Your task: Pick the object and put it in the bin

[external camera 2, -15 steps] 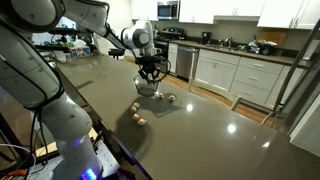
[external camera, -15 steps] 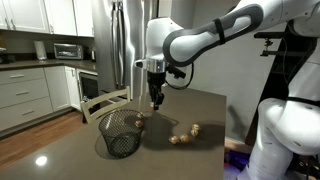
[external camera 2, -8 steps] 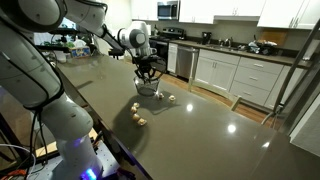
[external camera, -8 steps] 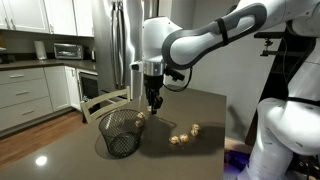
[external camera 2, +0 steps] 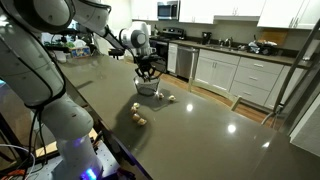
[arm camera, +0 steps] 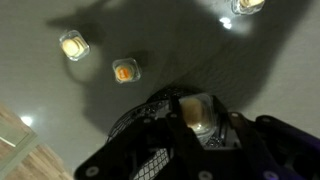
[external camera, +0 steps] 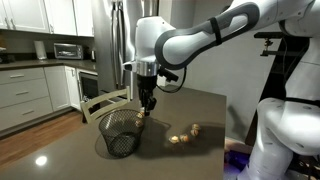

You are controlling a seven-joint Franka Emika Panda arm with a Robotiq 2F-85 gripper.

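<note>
My gripper [external camera: 148,106] hangs just above the rim of the black wire-mesh bin [external camera: 120,138] on the dark table. In the wrist view the gripper [arm camera: 198,124] is shut on a small tan lump, the object [arm camera: 194,108], with the bin's mesh [arm camera: 140,150] right beneath it. In an exterior view the gripper [external camera 2: 147,72] sits at the edge of the bin [external camera 2: 147,89]. The held lump is too small to make out in one of the exterior views.
Look-alike tan pieces lie on the table: two [external camera: 178,139] [external camera: 195,129] beside the bin, one [external camera: 141,118] at its rim, and others [external camera 2: 135,106] [external camera 2: 141,120] [external camera 2: 170,99]. The wrist view shows three [arm camera: 74,45] [arm camera: 125,71]. Kitchen cabinets stand behind.
My gripper has moved sideways with the lump in it, from beside the bin to its edge. The loose pieces have not moved.
</note>
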